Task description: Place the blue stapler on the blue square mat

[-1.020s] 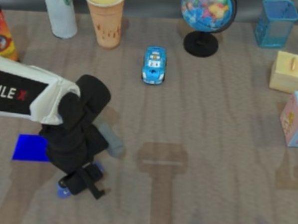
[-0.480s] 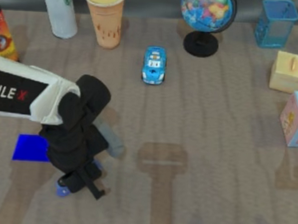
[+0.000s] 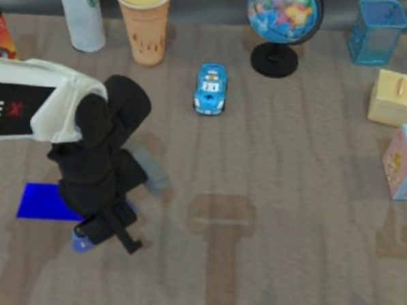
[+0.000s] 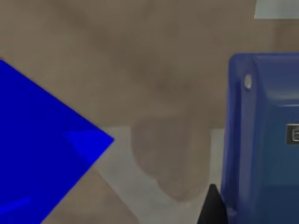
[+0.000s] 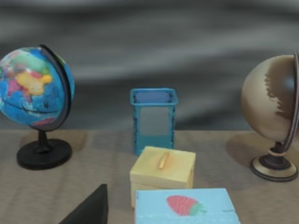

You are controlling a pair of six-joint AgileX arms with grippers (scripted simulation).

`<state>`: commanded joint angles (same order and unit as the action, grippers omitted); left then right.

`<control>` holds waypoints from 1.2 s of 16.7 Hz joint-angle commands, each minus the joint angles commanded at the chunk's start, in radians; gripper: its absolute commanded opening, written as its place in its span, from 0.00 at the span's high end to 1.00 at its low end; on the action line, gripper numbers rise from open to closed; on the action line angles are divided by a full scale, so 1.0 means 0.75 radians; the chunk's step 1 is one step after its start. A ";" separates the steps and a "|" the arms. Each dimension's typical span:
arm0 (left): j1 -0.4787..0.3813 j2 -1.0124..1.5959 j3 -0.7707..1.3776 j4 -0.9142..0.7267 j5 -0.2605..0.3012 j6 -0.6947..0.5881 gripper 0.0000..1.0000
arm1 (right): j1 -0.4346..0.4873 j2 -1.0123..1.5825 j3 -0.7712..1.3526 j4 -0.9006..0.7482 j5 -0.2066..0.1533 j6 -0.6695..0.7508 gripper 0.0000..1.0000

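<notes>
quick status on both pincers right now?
Left pincer: closed on the blue stapler, lifted beside the blue square mat.
Right pincer: not in the top view; its state cannot be told.

A wooden table (image 3: 296, 198) with pale brown, streaked grain fills the top view from edge to edge. Soft, diffuse shadows lie on its surface, one shaped like a broad post near 6 o'clock. Along the far edge at 12 o'clock runs a dark grey backdrop (image 5: 187, 42), blurred with lighter horizontal streaks, rising behind the table like a wall.
</notes>
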<state>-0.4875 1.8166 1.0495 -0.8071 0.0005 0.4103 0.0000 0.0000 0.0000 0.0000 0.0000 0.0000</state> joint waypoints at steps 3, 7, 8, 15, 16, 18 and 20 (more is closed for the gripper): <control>0.006 -0.088 0.098 -0.208 0.000 0.000 1.00 | 0.000 0.000 0.000 0.000 0.000 0.000 0.00; 0.013 -0.155 0.157 -0.303 0.000 -0.003 1.00 | 0.000 0.000 0.000 0.000 0.000 0.000 0.00; 0.013 -0.155 0.157 -0.303 0.000 -0.003 1.00 | 0.000 0.000 0.000 0.000 0.000 0.000 0.00; 0.018 -0.120 0.192 -0.318 -0.002 -0.136 1.00 | 0.000 0.000 0.000 0.000 0.000 0.000 0.00; 0.026 -0.106 0.210 -0.327 -0.002 -0.205 1.00 | 0.000 0.000 0.000 0.000 0.000 0.000 0.00; 0.047 -0.076 0.248 -0.347 -0.003 -0.386 1.00 | 0.000 0.000 0.000 0.000 0.000 0.000 0.00; 0.076 -0.048 0.283 -0.368 -0.004 -0.620 1.00 | 0.000 0.000 0.000 0.000 0.000 0.000 0.00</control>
<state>-0.4304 1.7808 1.2620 -1.0828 -0.0026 -0.0547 0.0000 0.0000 0.0000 0.0000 0.0000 0.0000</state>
